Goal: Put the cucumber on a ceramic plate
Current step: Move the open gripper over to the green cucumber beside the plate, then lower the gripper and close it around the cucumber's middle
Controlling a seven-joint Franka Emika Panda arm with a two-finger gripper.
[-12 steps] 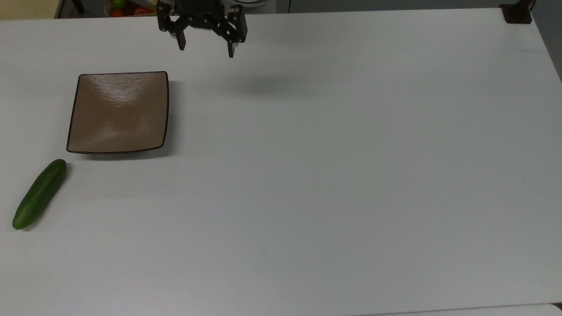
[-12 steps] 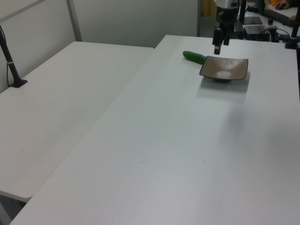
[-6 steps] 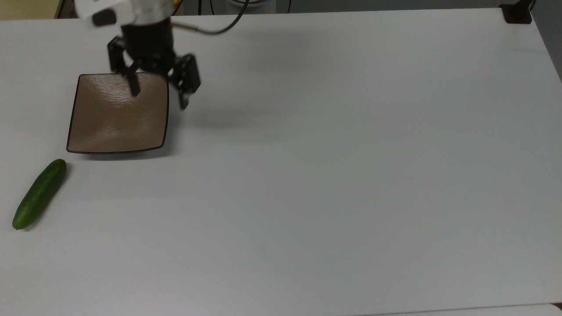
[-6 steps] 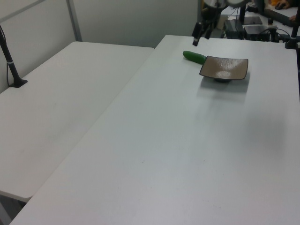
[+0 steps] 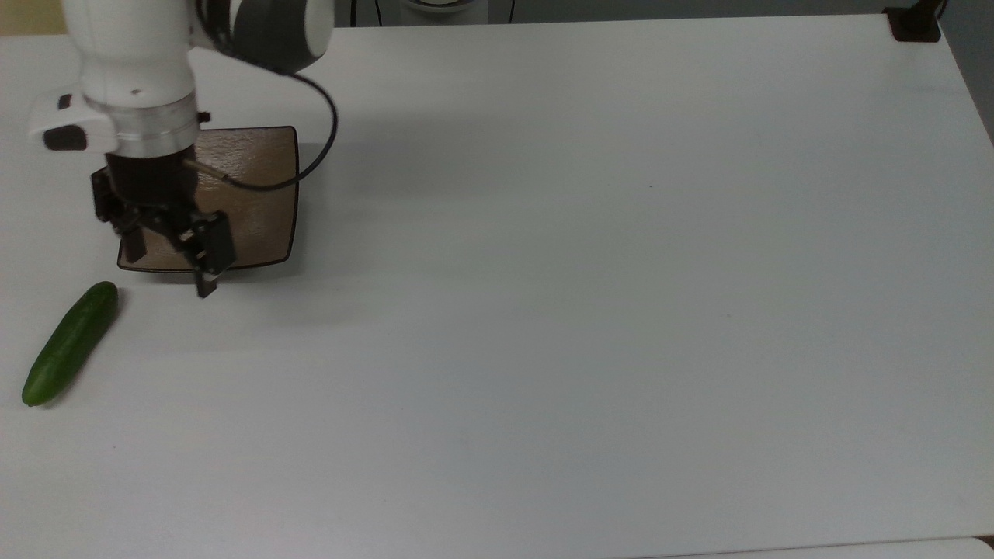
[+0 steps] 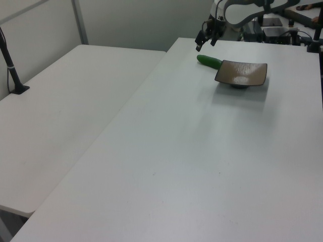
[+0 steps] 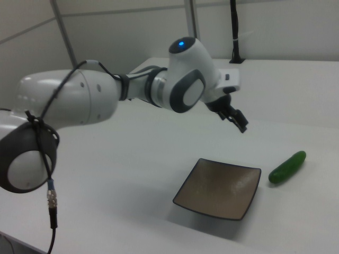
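Green cucumber point(image 5: 70, 343) on bench point(image 5: 590, 272) beside plate point(image 5: 260, 190) | tool point(image 5: 169, 272) spread, empty, hovering | likely smooth, firm, light: grip mid-length

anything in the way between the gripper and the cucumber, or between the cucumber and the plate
Nothing visible. The open gripper hangs above the plate's near edge, with bare table between it and the cucumber. The cucumber lies just off the plate's corner.
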